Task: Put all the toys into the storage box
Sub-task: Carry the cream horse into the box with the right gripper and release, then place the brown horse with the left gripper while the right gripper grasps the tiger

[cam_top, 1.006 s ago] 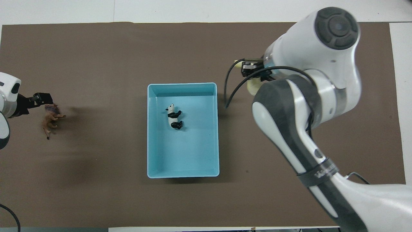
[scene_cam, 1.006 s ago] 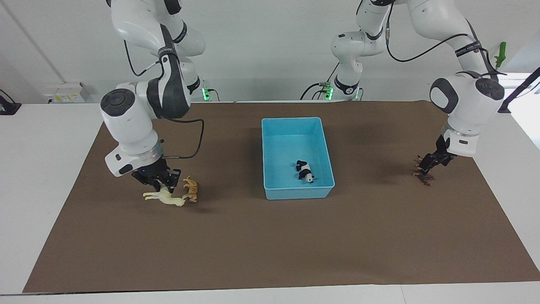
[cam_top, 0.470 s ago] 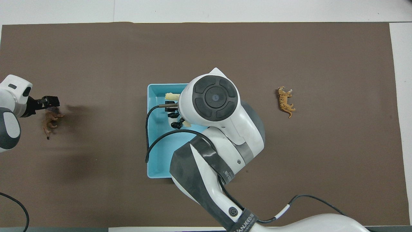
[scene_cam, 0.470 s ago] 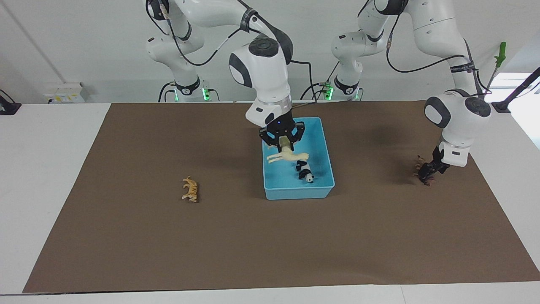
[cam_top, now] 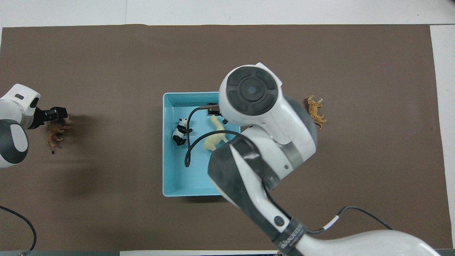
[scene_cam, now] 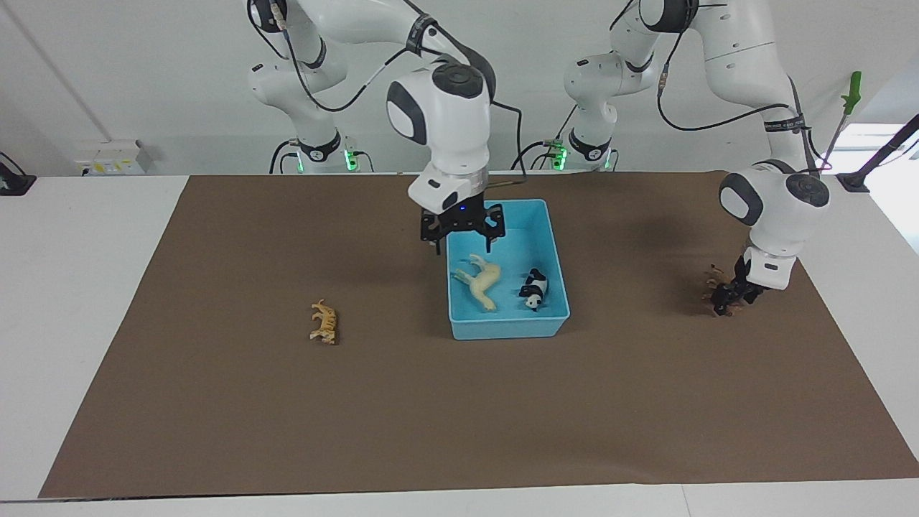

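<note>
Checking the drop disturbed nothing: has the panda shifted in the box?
Yes. The panda has slid toward the left arm's end of the storage box, beside the horse.

Light blue rectangular plastic storage box looks smooth and slightly glossy. The cream plastic horse figurine inside has a soft sheen too. White table wears a matt brown paper-like sheet, flat, no shine.
</note>
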Motion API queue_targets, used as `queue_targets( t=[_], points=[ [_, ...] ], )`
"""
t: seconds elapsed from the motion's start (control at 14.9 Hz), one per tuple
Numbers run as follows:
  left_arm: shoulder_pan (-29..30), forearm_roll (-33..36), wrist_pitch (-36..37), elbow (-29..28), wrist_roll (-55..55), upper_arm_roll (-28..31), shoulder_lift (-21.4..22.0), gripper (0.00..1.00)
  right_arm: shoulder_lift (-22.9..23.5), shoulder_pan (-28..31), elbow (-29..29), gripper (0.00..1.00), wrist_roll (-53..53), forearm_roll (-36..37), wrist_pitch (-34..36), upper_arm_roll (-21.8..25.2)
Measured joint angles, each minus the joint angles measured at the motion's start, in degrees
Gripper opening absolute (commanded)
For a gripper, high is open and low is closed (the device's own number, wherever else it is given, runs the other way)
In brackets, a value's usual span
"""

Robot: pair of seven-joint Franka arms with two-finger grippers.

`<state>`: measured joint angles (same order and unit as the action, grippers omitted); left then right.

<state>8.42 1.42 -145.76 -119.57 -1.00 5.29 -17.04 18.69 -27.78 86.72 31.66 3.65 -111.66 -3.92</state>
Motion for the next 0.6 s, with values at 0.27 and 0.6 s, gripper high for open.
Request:
queue_targets(
  t=[0.27,0.6],
  points=[
    [0.0,0.0,0.0,0.0,0.0,0.0,0.0,0.00,0.3,13.8,2.2,1.00,-17.7,-0.3,-2.6,0.2],
    [0.0,-0.3,0.7,0.5,0.0,-0.2,0.0,0.00,0.6,20.7,12.8,1.00,-22.1,-0.3,-14.6,0.2]
  ],
)
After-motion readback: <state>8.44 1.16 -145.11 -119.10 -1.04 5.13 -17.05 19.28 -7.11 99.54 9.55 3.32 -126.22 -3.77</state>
